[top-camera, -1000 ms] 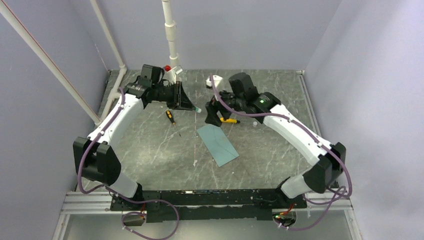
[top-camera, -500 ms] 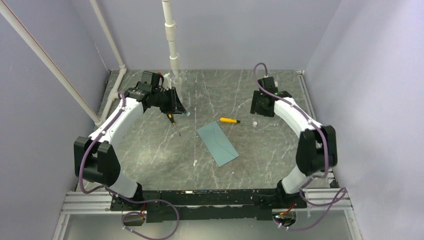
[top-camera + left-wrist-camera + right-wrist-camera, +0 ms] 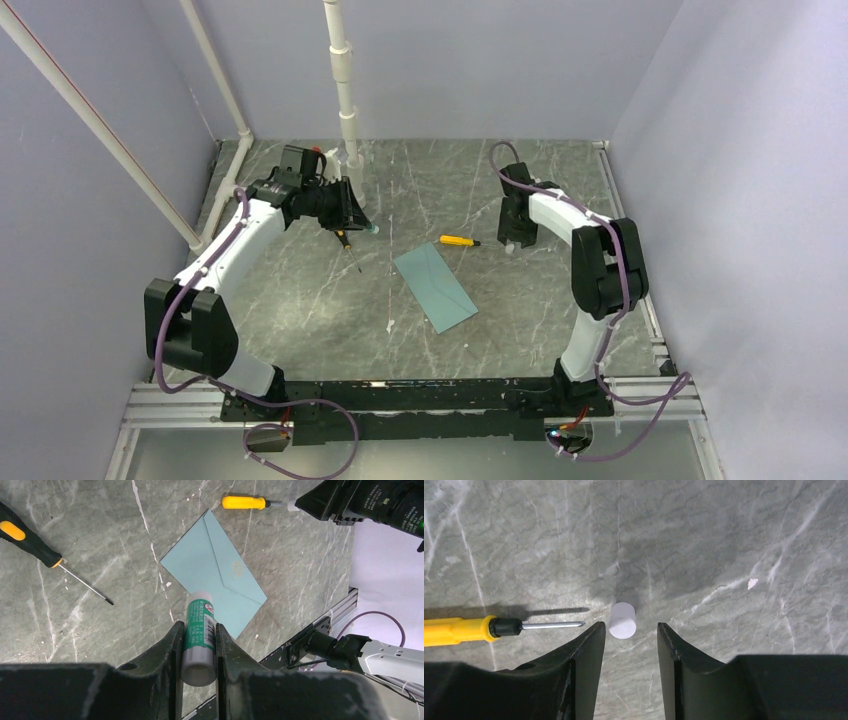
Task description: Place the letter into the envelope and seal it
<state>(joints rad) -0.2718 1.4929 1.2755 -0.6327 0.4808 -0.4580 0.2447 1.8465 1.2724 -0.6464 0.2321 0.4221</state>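
Note:
The teal envelope (image 3: pixel 435 288) lies flat in the middle of the table, flap folded down; in the left wrist view (image 3: pixel 216 575) a faint spot shows on the flap. No letter shows in any view. My left gripper (image 3: pixel 358 217) is up-left of the envelope, above the table, shut on a green glue stick (image 3: pixel 200 630) that points toward the envelope. My right gripper (image 3: pixel 512 235) is to the envelope's upper right, open and empty; a small white cap (image 3: pixel 623 620) stands on the table just ahead of its fingertips.
A yellow screwdriver (image 3: pixel 458 241) lies just above the envelope, its tip near the cap (image 3: pixel 554 625). A black-and-yellow screwdriver (image 3: pixel 345 243) lies under my left gripper. A white pole (image 3: pixel 345 90) stands at the back; walls close in on the left, back and right.
My right arm has swung from beside the left gripper out to the right and now points down over the white cap. My left gripper has shifted slightly left and nearer.

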